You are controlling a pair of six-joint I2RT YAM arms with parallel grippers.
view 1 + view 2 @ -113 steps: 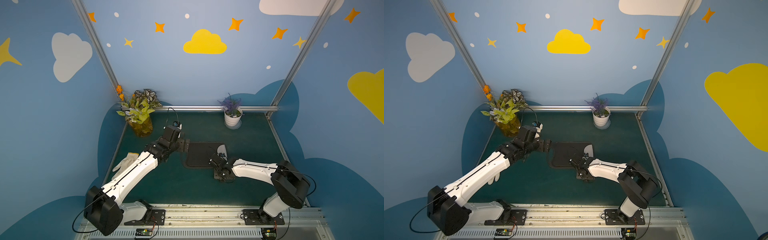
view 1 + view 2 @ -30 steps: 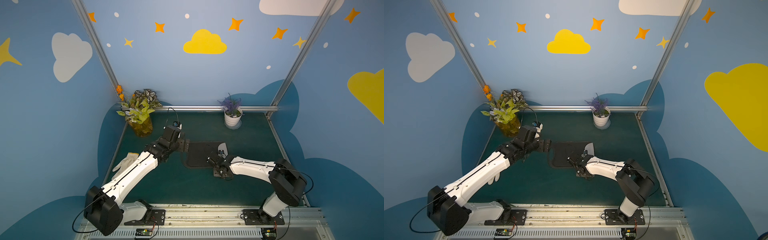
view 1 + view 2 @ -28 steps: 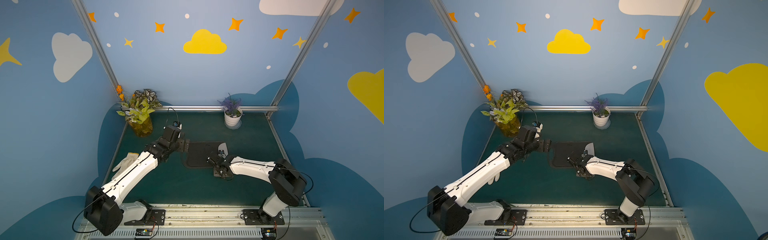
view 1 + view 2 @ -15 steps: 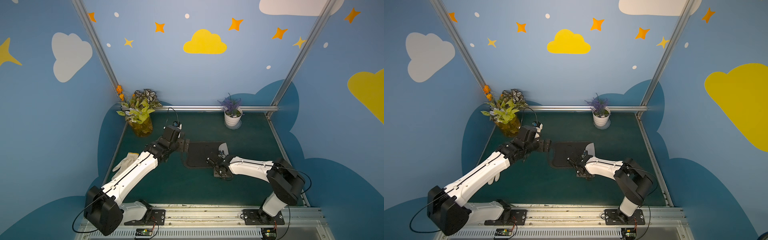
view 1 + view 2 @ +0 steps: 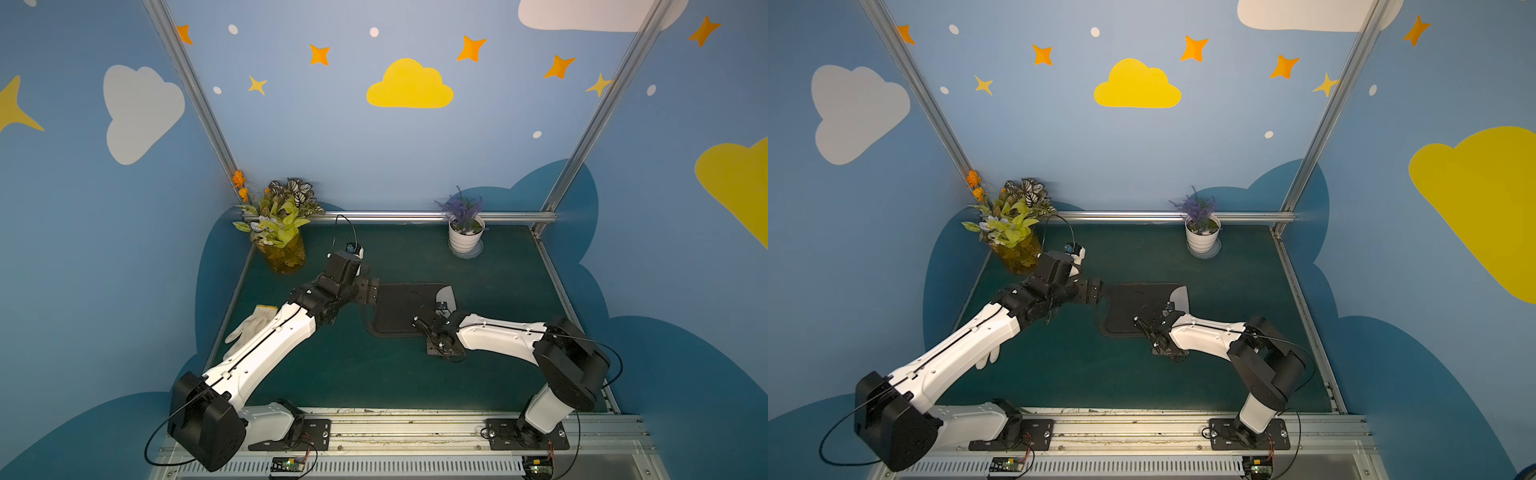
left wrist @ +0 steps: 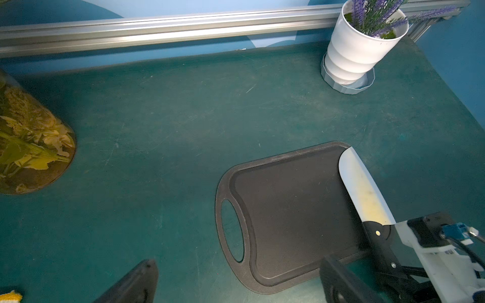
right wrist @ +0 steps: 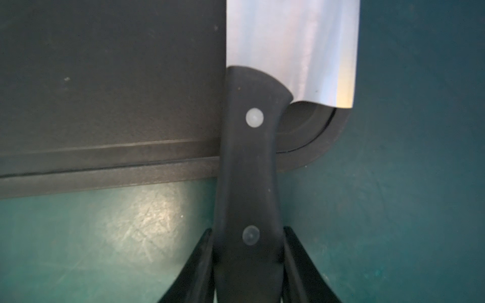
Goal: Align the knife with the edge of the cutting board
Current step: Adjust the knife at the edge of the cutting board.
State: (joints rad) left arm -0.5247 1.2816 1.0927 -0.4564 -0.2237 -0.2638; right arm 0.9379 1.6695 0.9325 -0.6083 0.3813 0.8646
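At far left a white knitted glove (image 5: 253,324) lies on the dark green tabletop (image 5: 332,365), with an amber glass vase of leaves (image 5: 284,255) behind it. The left fingers (image 6: 136,286) are spread wide and hold nothing, just beside the handle-slot end of the flat black plastic cutting board (image 6: 294,210).

The broad steel cleaver-style knife (image 6: 362,189) lies flat along the board's opposite short end. Its blade's outer side looks about flush with that rim, and its black handle sticks out past the near long edge.

The right fingers (image 7: 295,251) are clamped on the handle near its butt. The knife is probably stiff and blade-heavy with slick steel, so the handle is the sensible hold.

Bare tabletop lies beyond that edge, and the white ribbed pot of lavender (image 5: 465,237) stands well apart at the back.
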